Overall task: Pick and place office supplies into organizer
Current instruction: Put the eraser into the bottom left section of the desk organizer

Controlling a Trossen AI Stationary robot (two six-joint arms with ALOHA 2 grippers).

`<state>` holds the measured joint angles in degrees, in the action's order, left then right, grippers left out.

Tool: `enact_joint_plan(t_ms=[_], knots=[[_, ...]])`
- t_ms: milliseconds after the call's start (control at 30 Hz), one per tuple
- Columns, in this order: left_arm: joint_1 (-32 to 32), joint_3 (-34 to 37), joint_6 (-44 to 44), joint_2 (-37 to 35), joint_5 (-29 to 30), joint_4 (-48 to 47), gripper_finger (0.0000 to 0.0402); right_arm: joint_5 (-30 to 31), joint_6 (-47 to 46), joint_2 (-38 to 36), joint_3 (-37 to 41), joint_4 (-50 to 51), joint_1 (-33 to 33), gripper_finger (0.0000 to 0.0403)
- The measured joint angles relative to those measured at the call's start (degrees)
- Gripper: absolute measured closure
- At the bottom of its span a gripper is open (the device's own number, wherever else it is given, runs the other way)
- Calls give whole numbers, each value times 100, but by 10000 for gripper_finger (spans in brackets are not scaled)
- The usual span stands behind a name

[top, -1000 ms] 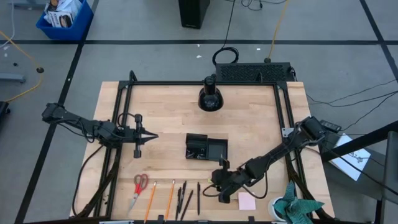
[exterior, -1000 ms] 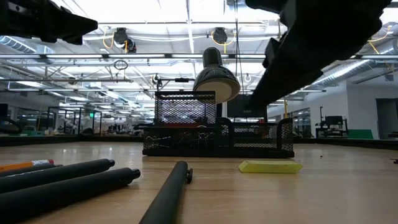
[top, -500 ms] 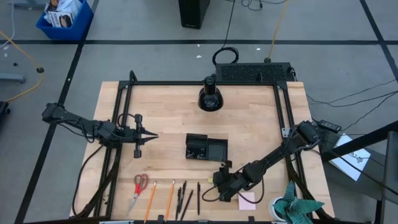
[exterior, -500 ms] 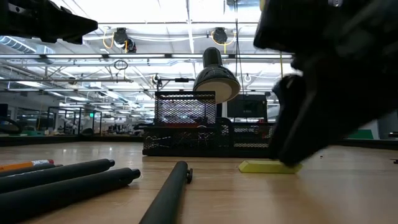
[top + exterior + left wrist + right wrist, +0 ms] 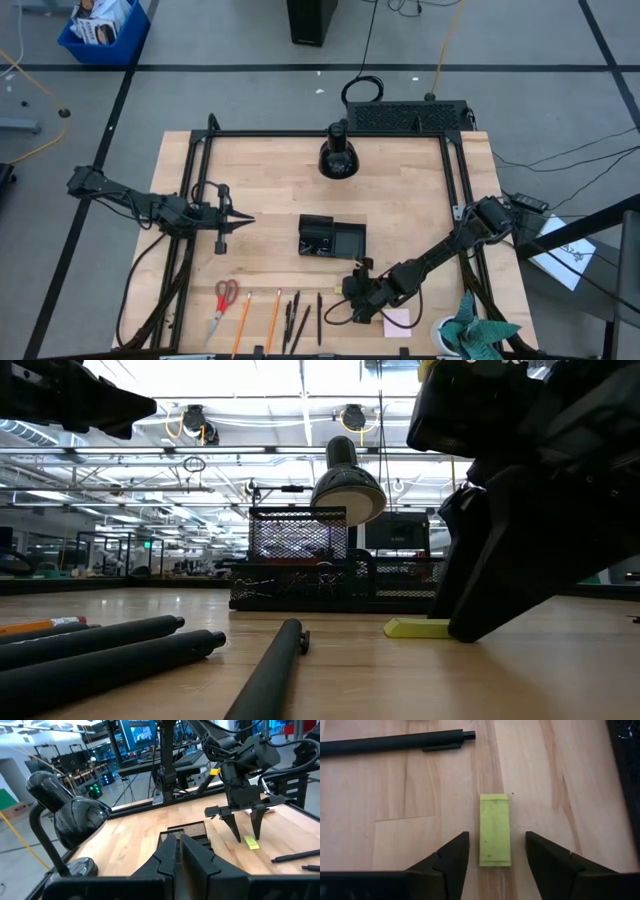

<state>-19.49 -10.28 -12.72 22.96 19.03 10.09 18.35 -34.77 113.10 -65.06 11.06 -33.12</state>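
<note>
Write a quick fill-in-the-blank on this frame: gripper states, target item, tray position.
1. The right gripper is open, its fingers on either side of the small ____ piece.
2. The left gripper, off toward the table's left side, has its fingers ____.
3. The piece lies flat on the wooden table, not yet in the black ____.
4. In the right wrist view, a thin dark ____ lies beyond the piece.

Missing words: yellow; shut; organizer; pen
</note>
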Motion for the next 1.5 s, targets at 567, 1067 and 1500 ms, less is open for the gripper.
enact_joint_plan(t_ms=[567,1067,1500], knots=[[2,0,128,2,0,1,371,-142,310,-63,26,-291,17,376],[1,0,126,0,0,-1,371,111,902,-230,-330,-350,102,382],[2,0,124,1,0,-1,371,495,1920,-252,-748,-328,586,401]])
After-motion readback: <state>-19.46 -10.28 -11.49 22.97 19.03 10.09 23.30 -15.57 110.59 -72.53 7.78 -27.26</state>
